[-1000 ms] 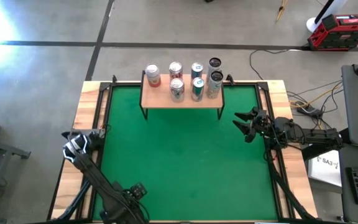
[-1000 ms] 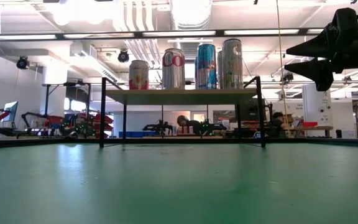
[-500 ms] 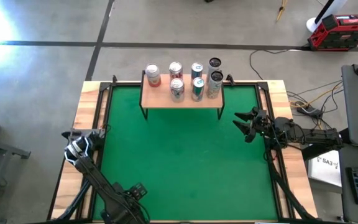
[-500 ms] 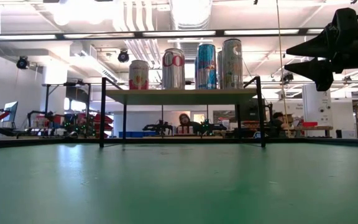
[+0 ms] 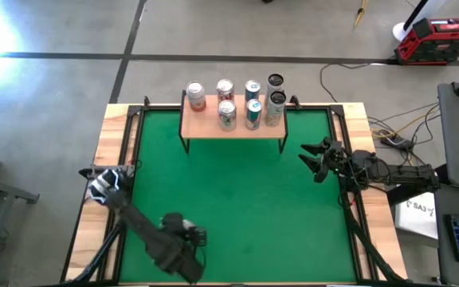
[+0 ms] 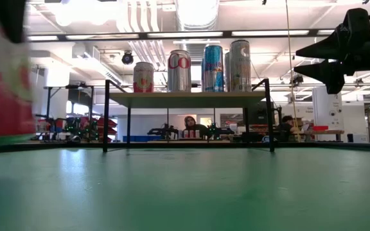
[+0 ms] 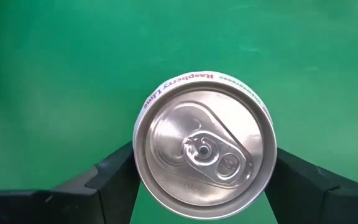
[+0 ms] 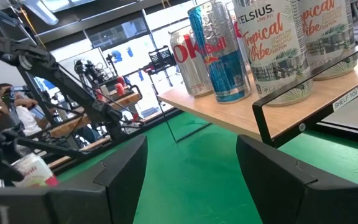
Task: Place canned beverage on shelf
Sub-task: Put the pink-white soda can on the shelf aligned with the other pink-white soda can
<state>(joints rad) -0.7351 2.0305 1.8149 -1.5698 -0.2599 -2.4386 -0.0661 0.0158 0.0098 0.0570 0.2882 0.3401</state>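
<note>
My left gripper (image 7: 204, 180) is shut on a white and red can (image 7: 202, 140) with a silver top, near the table's near edge, left of centre, under the left arm's wrist (image 5: 180, 243). The can shows blurred at the low view's left (image 6: 4, 77) and small in the right wrist view (image 8: 33, 168). The shelf (image 5: 231, 127), a light wooden top on thin black legs, stands at the far middle with several cans (image 6: 211, 67) upright on it. My right gripper (image 5: 313, 159) is open and empty above the mat's right side, right of the shelf. My left gripper pinches the can between its two fingers, one on each opposite side of the wall (image 7: 135, 165) just under the top rim. The fingers come from above, pointing down. The can is upright, top up, and lifted clear of the green mat.
The green mat (image 5: 237, 207) lies open between the shelf and the near edge. A black rail and a wooden border (image 5: 114, 135) frame the mat. The shelf's front left part is bare wood. A person (image 6: 189, 125) sits in the room beyond the table.
My left arm has swung from the near left corner toward the table's right along the near edge. The can it holds has come into the low view at its left side.
</note>
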